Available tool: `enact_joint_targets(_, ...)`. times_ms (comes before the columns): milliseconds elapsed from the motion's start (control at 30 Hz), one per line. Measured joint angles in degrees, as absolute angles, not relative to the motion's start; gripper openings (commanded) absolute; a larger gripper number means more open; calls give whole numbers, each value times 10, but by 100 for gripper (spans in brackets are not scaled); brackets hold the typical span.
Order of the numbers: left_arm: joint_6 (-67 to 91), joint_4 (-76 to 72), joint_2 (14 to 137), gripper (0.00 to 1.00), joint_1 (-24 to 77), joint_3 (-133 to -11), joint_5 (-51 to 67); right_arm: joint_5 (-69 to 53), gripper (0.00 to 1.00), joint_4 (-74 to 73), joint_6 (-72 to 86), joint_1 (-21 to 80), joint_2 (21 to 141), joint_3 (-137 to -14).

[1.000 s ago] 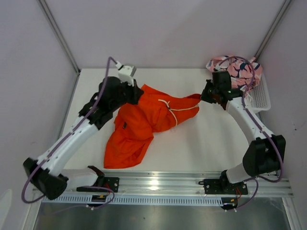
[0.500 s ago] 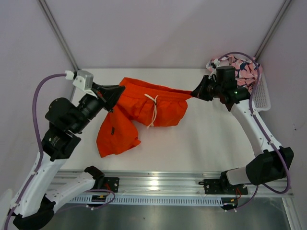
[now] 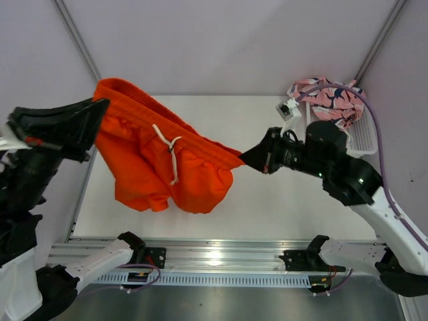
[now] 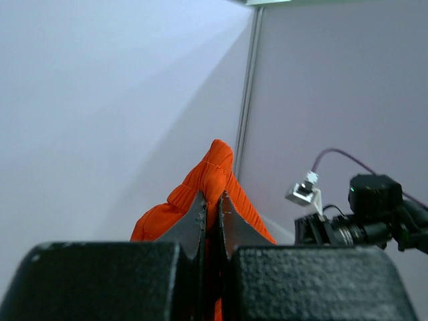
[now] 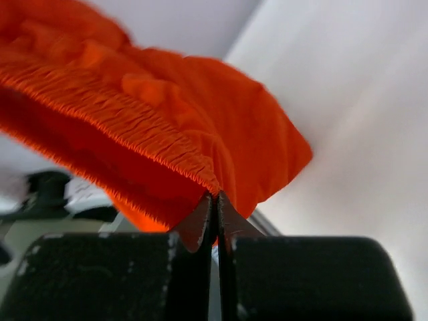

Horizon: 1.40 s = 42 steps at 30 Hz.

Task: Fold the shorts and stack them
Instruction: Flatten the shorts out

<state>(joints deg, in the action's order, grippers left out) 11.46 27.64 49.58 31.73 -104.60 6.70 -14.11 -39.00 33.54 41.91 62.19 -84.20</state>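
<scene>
Task status: no fold is made and no stack exists. The orange shorts hang in the air above the table, stretched by the waistband between both arms. The left pincer is clamped tight on one waistband end, high at the left. The right pincer is clamped tight on the opposite end, lower and nearer the centre. The legs sag below the band and the white drawstring dangles loose. Outstanding, by judgement: lay this pair flat, fold it, then fetch, fold and stack the second pair. The pink printed shorts lie bunched on the white mesh basket at the far right corner, well apart from either pincer. Obstructions: the enclosure wall stands close beside the raised left arm. The loose drawstring may catch in a fold. The visible part of the table carries nothing else.
</scene>
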Motion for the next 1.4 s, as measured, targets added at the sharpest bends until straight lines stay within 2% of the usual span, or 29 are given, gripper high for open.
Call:
enact_joint_targets(133, 119, 284, 495, 0, 317, -1122, 87, -101, 0, -368, 351, 537, 553, -862)
enact_joint_targets(267, 130, 291, 496, 0, 317, -1165, 111, -64, 0, -348, 362, 601, 501, -883)
enact_joint_targets(467, 136, 292, 526, 0, 317, -1173, 121, 36, 0, -371, 364, 612, 496, -929)
enact_joint_targets(567, 136, 255, 556, 0, 316, -1121, 111, 101, 0, -404, 363, 600, 514, -917)
enact_joint_targets(633, 138, 227, 577, 0, 305, -1064, 103, 126, 0, -421, 360, 568, 526, -888)
enact_joint_targets(700, 153, 183, 597, 0, 281, -978, 107, 111, 0, -417, 358, 492, 534, -837)
enact_joint_targets(867, 192, 92, 643, 0, 221, -757, 112, -39, 0, -374, 360, 250, 566, -679)
enact_joint_targets(967, 212, 54, 691, 0, 198, -680, 114, -97, 0, -353, 360, 178, 618, -641)
enact_joint_targets(1100, 220, -8, 815, 0, 189, -706, 124, -150, 0, -292, 359, 112, 715, -643)
enact_joint_targets(1233, 221, -60, 989, 0, 189, -848, 130, -156, 0, -233, 361, 59, 797, -645)
enact_joint_targets(1267, 221, -70, 1030, 3, 189, -889, 134, -152, 0, -220, 362, 49, 811, -645)
enact_joint_targets(1300, 221, -71, 1071, 20, 190, -936, 138, -147, 0, -209, 363, 41, 823, -645)
enact_joint_targets(1333, 224, -68, 1109, 43, 191, -983, 141, -142, 6, -199, 363, 35, 833, -649)
enact_joint_targets(1367, 223, -49, 1152, 81, 192, -1044, 142, -138, 14, -192, 363, 31, 841, -654)
enact_joint_targets(1400, 222, -39, 1188, 98, 193, -1100, 139, -132, 30, -188, 361, 27, 853, -665)
